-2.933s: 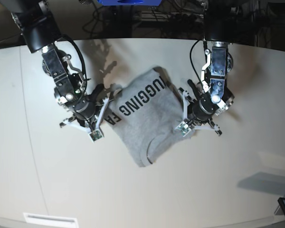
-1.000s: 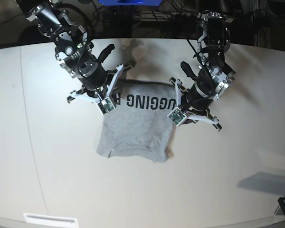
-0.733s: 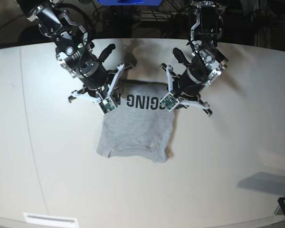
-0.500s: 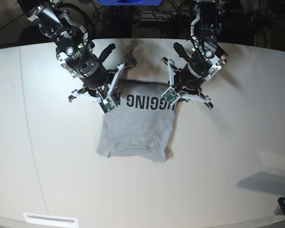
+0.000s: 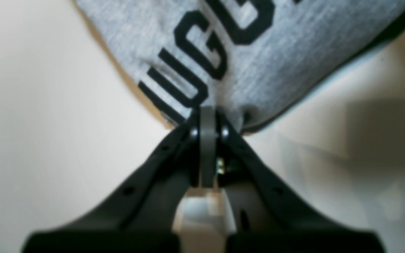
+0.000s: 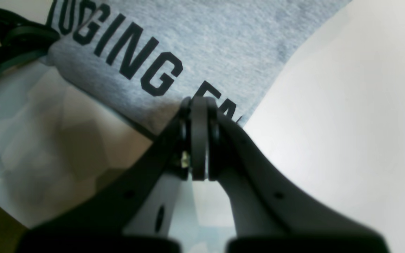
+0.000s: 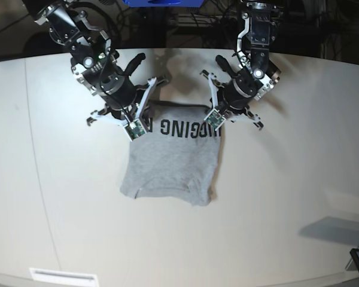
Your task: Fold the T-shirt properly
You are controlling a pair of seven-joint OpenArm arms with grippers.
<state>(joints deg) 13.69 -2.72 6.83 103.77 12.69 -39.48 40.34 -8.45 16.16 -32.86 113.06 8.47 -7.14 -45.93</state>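
T-shirt (image 7: 170, 158) heather grey, spread on the white tabletop (image 7: 275, 197) near its far middle, held up along the far edge between the two arms. Black block lettering (image 7: 182, 128) running across the raised far band, facing up; plain grey below it; neckline (image 7: 167, 192) at the near end, lying flat. Near half resting on the surface, far edge lifted and drawn taut between the two holds.

Left fingers (image 5: 207, 117) closed tight, pinching the shirt's far corner beside the letters "UG"; no gap visible between them. Same hold seen from the base view at the shirt's right corner (image 7: 218, 116).

Right fingers (image 6: 198, 105) likewise pressed together on the opposite far corner, cloth clamped just beside the letters "FA". In the base view, at the shirt's left corner (image 7: 136, 119).

Dark shadow of the rig cast on the tabletop beyond the shirt. Dark cabling behind the far edge.
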